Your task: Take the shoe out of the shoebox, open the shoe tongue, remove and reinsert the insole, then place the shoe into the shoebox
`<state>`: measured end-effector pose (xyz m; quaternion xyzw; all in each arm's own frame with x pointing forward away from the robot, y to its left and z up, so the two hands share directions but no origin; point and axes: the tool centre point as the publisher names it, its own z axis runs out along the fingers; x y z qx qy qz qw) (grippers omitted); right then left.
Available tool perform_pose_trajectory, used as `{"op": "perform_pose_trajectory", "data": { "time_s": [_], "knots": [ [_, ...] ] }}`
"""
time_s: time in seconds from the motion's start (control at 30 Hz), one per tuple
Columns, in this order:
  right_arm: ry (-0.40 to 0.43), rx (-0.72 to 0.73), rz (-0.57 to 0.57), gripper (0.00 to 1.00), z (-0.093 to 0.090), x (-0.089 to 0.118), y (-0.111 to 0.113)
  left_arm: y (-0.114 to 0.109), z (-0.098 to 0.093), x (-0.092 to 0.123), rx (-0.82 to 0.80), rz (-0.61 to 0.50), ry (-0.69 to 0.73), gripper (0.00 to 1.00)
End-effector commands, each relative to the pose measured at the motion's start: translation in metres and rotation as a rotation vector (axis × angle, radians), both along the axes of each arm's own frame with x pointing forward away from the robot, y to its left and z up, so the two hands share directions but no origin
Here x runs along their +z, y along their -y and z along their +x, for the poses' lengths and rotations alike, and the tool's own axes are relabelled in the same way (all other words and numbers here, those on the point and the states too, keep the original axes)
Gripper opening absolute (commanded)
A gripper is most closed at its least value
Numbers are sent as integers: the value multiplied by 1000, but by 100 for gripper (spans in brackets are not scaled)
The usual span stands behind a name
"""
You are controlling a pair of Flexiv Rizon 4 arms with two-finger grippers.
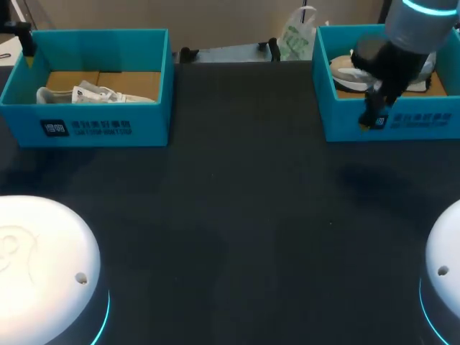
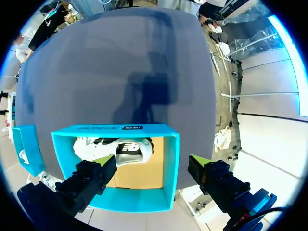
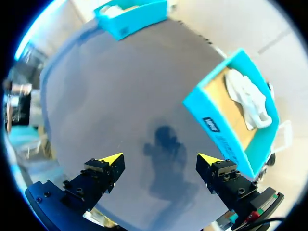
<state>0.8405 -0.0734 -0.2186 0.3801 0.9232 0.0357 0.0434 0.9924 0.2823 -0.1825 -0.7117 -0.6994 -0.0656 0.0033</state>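
- A dark desk (image 1: pixel 244 201) carries two teal boxes along its far edge, well apart: the left shoebox (image 1: pixel 86 118) and the right shoebox (image 1: pixel 338 118). Both are open on top, with brown cardboard floors.
- A white-and-black shoe (image 1: pixel 83 93) lies inside the left shoebox, along the front wall that bears the label.
- A pale shoe (image 1: pixel 351 68) lies inside the right shoebox, toward its back left corner.
- The right arm (image 1: pixel 413 29) comes in from the far right corner and crosses above the right shoebox. The right gripper (image 1: pixel 374 115) hangs at that box's front wall.
- In the right wrist view the jaws stand wide apart and hold nothing. They are over bare desk, where the gripper's shadow falls. The right shoebox sits just beside the gripper, and the left shoebox lies far ahead across the desk.
- In the left wrist view the left gripper (image 2: pixel 153 161) is above the left shoebox, its jaws wide apart and empty. The white-and-black shoe lies below them against the labelled wall. The desk stretches ahead, with the right shoebox off to one side.
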Motion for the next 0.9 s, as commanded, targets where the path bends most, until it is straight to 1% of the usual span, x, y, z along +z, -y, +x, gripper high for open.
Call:
{"op": "perform_pose_trajectory", "data": {
  "time_s": [0.03,0.07,0.1,0.13,0.2,0.23,0.7,0.77,0.8,0.87,0.9],
  "knots": [
    [-25,-224,-29,100,58,20,9,0,-1,0,0,2,2,100],
    [-15,-267,-75,100,69,25,14,0,-1,0,0,2,2,100],
    [-18,-308,-85,100,81,30,20,0,-1,0,0,2,2,100],
    [-9,-338,-62,100,93,34,26,0,-1,0,0,2,2,100],
    [-34,-457,-122,100,114,38,40,0,-1,0,0,2,2,100],
    [-46,-504,-119,100,121,40,46,0,-1,0,0,2,2,100],
    [-46,-504,-119,100,121,40,46,0,-1,0,0,2,2,100],
    [-10,-562,-135,100,135,41,55,0,-1,0,0,2,2,100],
    [9,-601,-115,100,148,44,63,0,-1,0,0,2,2,100],
    [37,-636,-130,100,164,45,74,0,-1,0,0,2,2,100],
    [41,-675,-138,100,177,47,83,0,-1,0,0,2,2,100]
  ]
}}
